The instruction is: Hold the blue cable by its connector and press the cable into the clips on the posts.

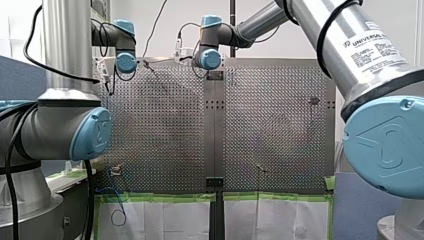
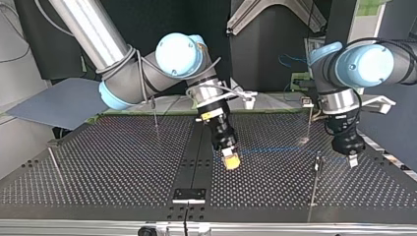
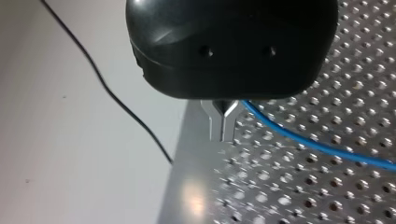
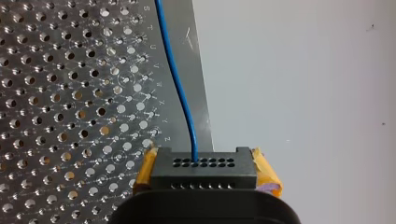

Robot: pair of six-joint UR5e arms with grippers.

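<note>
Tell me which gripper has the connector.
My right gripper: its yellow pads clamp the black connector, blue cable leaving it. My left gripper's metal fingers hold no connector.

The blue cable stretches from my left gripper across to the black connector clamped in my right gripper, so it bars the gap between them. A thin post stands just beside my left gripper, on the side toward my right one. Another post is well apart from my right gripper, with open perforated table between.
</note>
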